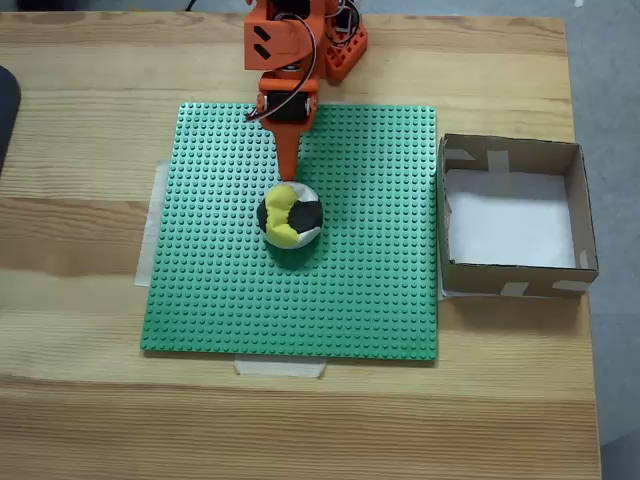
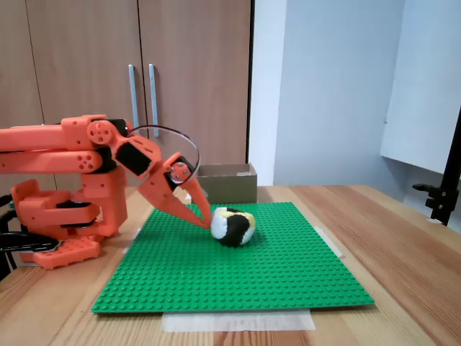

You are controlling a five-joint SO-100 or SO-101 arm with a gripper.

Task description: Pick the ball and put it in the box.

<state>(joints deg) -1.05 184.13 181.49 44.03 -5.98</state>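
Right now I have the orange arm (image 2: 79, 155) reached out low over the green studded baseplate (image 1: 350, 290), which is taped down on the wooden table (image 1: 80, 400). From my top-down fixed view, the gripper (image 1: 288, 180) points straight down the picture toward the ball (image 1: 291, 216), its slim orange tip meeting the ball's upper edge. From my side-on fixed view, the gripper (image 2: 204, 216) slopes downward from the wrist and its fingertip (image 2: 196, 215) touches the left side of the ball (image 2: 233, 225), low down near the plate.

I see one long finger clearly in both fixed views; the second finger meets it at the tip in the side-on view, so the jaws are closed rather than spread apart, and nothing is gripped between them. The ball rests on the baseplate, roughly at its centre in the top-down view, showing yellow, black and white patches.

The box (image 1: 578, 200) stands on the table just off the right edge of the baseplate in the top-down view, well apart from the ball, its white bottom bare. In the side-on view the box (image 2: 229, 184) sits beyond the far edge of the plate, behind the gripper, with wooden cabinet doors (image 2: 137, 79) behind it.
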